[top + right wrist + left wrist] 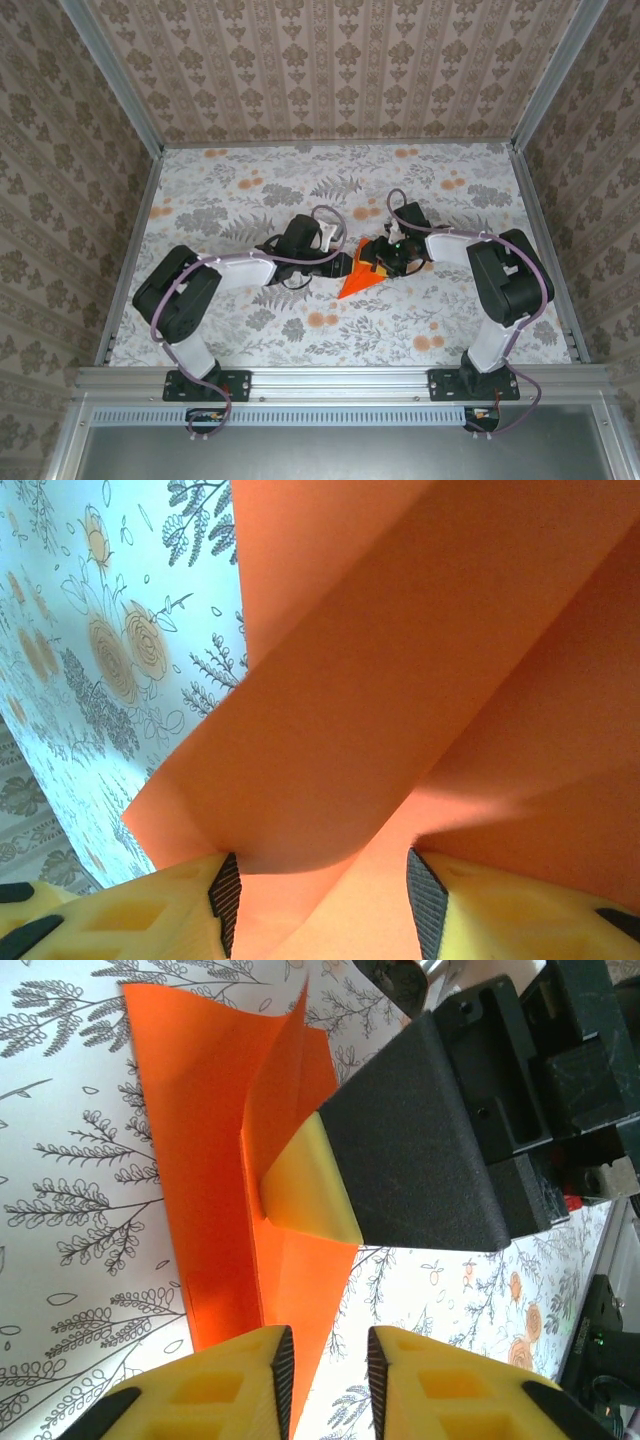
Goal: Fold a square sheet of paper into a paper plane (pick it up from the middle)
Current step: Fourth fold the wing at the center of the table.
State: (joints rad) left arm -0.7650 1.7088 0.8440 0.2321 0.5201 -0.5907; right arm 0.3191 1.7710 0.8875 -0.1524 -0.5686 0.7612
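The square sheet of paper [352, 280] is vivid orange and lies mid-table, folded into a wedge whose tip points to the near left. In the left wrist view the paper [200, 1140] has one flap standing up along a crease. A yellow-tipped finger [310, 1195] of the right gripper rests on it. My left gripper [330, 1365] is open at the paper's narrow end, the paper's edge beside its left pad. My right gripper [325, 890] is open over the paper [400, 680], with a raised flap arching between its pads. From above, the left gripper [338, 262] and right gripper [385, 256] meet at the paper.
The table [250, 190] has a floral cloth with pale orange flower prints. Patterned walls enclose it on three sides, and a metal rail [340, 378] runs along the near edge. Both arms reach inward from the bases, with cables looping above their wrists.
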